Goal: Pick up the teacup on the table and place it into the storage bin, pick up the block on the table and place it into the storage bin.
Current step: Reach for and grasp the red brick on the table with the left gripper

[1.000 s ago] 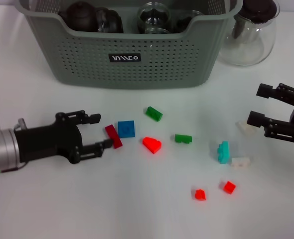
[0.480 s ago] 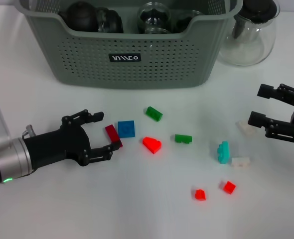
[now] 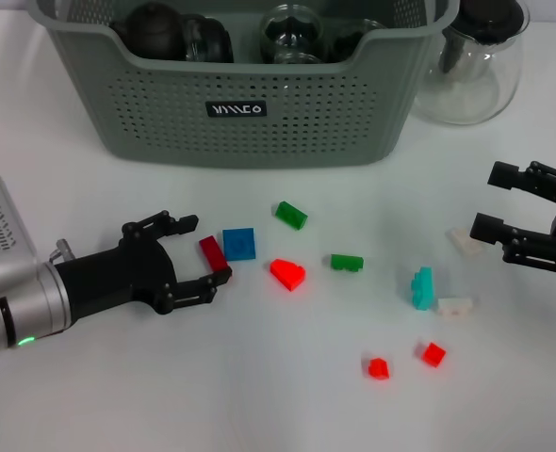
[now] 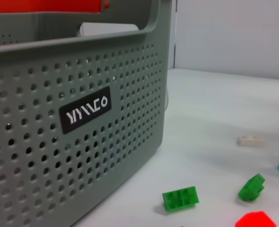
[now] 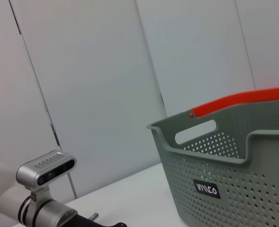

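Now left gripper jaws wide around dark red block, right gripper open.

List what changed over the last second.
The left gripper moved forward and turned, its open jaws now around the dark red block, not yet closed. The right gripper, the other blocks and the bin stayed put.

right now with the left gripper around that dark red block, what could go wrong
The blue block lies right against the dark red block, so the open left gripper may nudge or drag it when closing. The dark red block lies slanted between the fingers, so it could twist or slip out on the lift toward the storage bin.
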Robot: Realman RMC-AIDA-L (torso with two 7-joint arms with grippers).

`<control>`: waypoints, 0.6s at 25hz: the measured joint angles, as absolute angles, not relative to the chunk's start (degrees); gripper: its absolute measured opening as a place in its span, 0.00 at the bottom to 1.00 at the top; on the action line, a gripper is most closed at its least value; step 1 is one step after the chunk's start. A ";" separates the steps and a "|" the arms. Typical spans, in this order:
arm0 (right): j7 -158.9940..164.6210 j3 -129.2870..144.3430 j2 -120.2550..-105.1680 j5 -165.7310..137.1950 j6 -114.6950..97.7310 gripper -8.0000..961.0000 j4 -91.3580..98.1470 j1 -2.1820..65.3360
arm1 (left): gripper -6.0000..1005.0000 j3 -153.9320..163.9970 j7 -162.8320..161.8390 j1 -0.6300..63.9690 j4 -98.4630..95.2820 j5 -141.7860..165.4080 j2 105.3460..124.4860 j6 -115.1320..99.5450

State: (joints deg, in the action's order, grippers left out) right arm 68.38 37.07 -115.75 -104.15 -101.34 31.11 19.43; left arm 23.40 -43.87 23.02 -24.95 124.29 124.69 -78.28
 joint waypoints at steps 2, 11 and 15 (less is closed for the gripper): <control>68.38 37.09 -115.75 -104.15 -101.34 0.90 31.11 19.43 | 0.84 23.34 -42.86 23.05 -24.54 124.29 124.73 -78.20; 68.38 37.32 -115.75 -104.15 -101.34 0.90 31.11 19.37 | 0.84 23.30 -40.78 23.05 -23.51 124.26 124.67 -77.07; 68.38 37.33 -115.75 -104.15 -101.34 0.90 31.11 19.32 | 0.84 23.29 -40.58 23.09 -22.97 124.26 124.70 -76.34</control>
